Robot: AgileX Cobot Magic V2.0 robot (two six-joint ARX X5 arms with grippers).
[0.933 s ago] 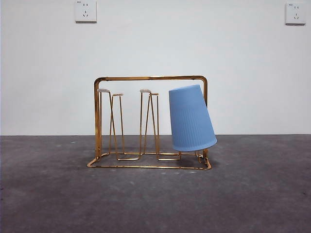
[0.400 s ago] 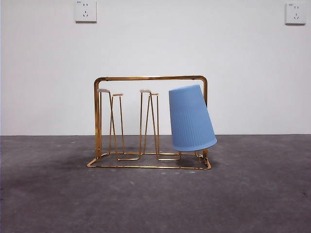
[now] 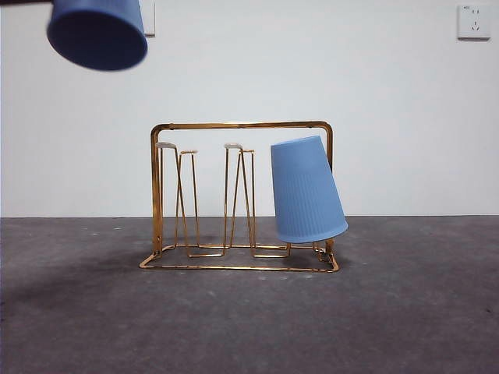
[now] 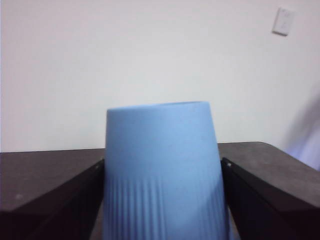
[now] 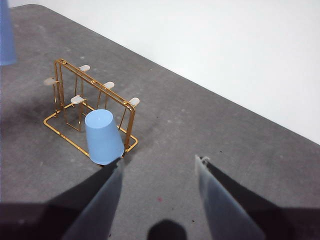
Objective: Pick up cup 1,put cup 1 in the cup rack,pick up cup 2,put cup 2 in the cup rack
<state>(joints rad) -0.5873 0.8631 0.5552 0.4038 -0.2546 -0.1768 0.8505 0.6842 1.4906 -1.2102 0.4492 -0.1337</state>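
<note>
The gold wire cup rack (image 3: 242,125) stands mid-table. One blue ribbed cup (image 3: 306,191) hangs upside down and tilted on its right-hand peg; the other white-tipped pegs are bare. It also shows in the right wrist view (image 5: 102,136) on the rack (image 5: 95,83). My left gripper (image 4: 163,162) is shut on a second blue cup (image 4: 160,150), one jaw on each side. That cup (image 3: 97,31) hangs high at the top left of the front view, left of and above the rack, mouth tilted down. My right gripper (image 5: 160,161) is open and empty, high above the table, away from the rack.
The dark grey table (image 3: 249,327) runs back to a white wall with a socket (image 3: 474,21) at the upper right. The held cup's edge shows at the corner of the right wrist view (image 5: 5,35).
The second blue cup, held by my left gripper, has come into the front view at the top left. The rack and the cup on it have not moved.
</note>
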